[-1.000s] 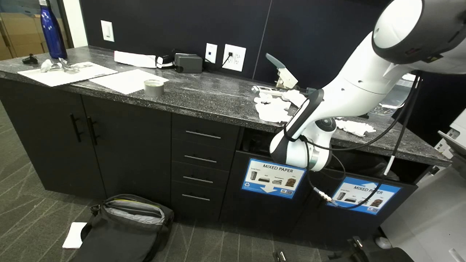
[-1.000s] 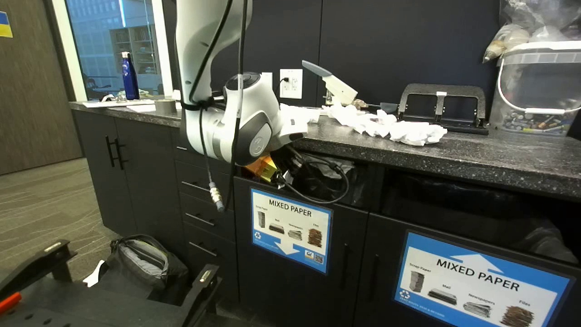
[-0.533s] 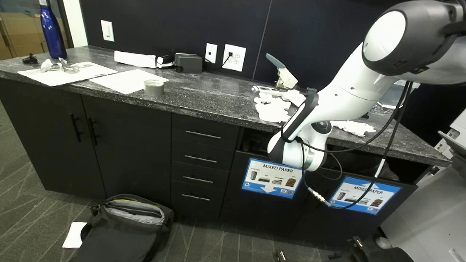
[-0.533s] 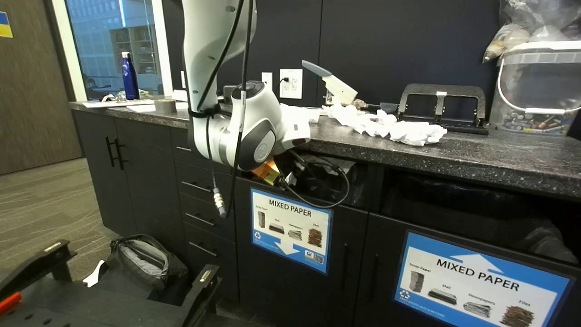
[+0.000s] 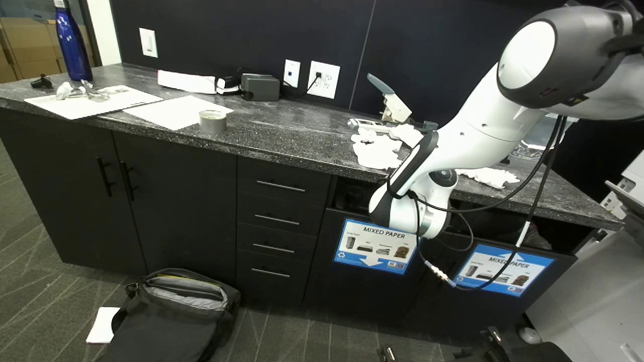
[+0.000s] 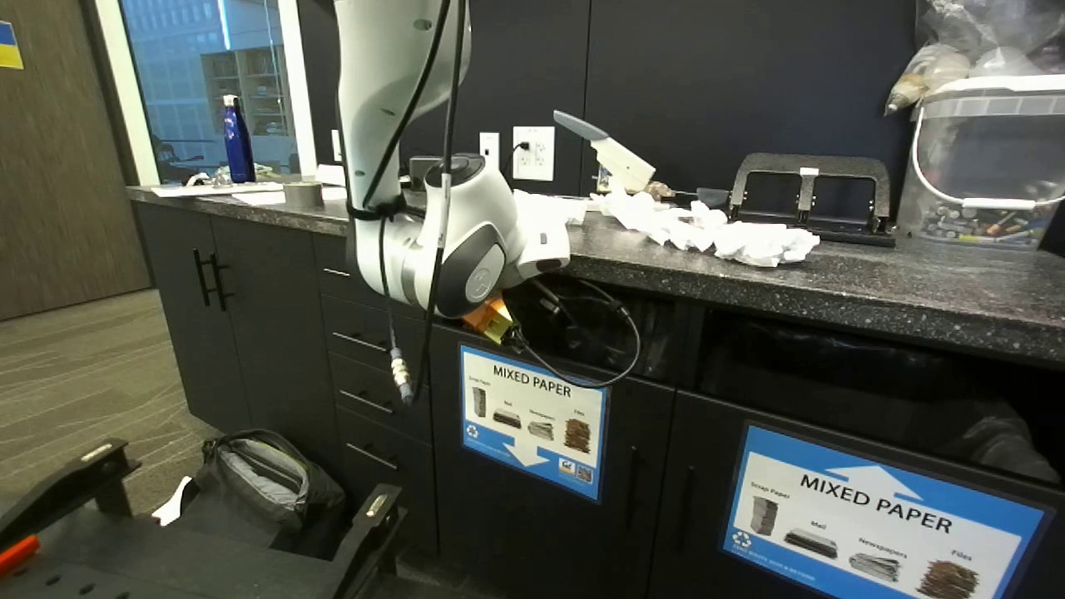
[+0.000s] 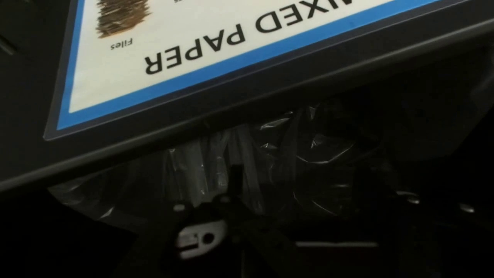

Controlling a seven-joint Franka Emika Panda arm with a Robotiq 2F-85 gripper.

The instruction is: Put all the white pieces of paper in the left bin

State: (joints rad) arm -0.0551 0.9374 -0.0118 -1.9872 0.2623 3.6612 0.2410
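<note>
White pieces of paper point(image 6: 707, 229) lie crumpled on the tabletop point(image 6: 940, 266) in an exterior view; their row's long axis slants toward the front edge, right end nearest it; tabletop continues beyond, in front of the hole punch point(image 6: 805, 193); below, the left bin point(image 6: 532, 532) opens under that edge; in the wrist view the end effector point(image 7: 305, 179) sits at that opening, fingers point(image 7: 236, 179) apart, clear plastic point(image 7: 193, 173) showing behind them.

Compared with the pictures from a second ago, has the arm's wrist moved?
Yes. In an exterior view the arm's wrist has shifted down and toward the picture's right, ending nearer the fixed label on the left bin.
</note>
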